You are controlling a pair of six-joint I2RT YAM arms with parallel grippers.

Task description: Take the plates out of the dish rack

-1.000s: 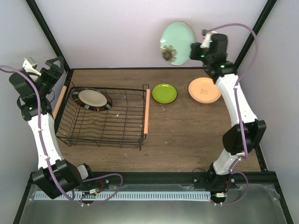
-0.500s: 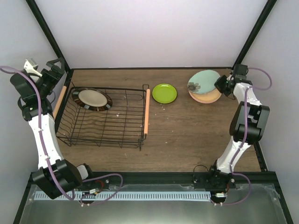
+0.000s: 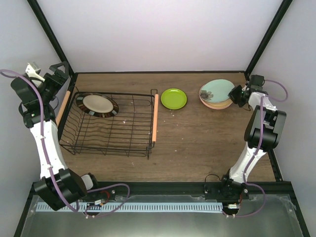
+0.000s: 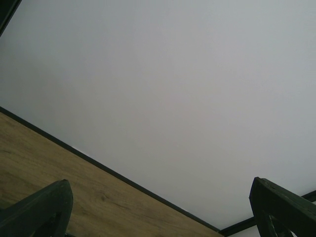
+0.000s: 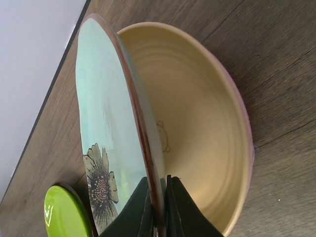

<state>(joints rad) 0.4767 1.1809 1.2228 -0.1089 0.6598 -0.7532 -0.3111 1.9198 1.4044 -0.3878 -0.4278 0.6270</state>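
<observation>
The black wire dish rack point(image 3: 111, 143) stands at the left of the table and holds a dark-rimmed plate with a beige centre point(image 3: 97, 104) at its far left. My right gripper point(image 3: 237, 94) is shut on the rim of the pale mint flower plate point(image 3: 216, 90), which lies low over the yellow-orange plate point(image 3: 220, 104) at the far right. In the right wrist view my fingers point(image 5: 174, 207) pinch the mint plate's edge point(image 5: 108, 123), tilted just above the yellow-orange plate point(image 5: 202, 133). A lime green plate point(image 3: 174, 98) lies beside them. My left gripper point(image 3: 57, 70) is open, raised left of the rack.
The rack's wooden handles point(image 3: 155, 118) run along its left and right sides. Black frame posts stand at the back corners. The lime green plate's edge shows in the right wrist view point(image 5: 64, 212). Bare wood lies between rack and right arm.
My right arm swung down from high at the back and lowered the mint plate onto the yellow-orange plate, flattening its tilt. The left arm has not moved.
</observation>
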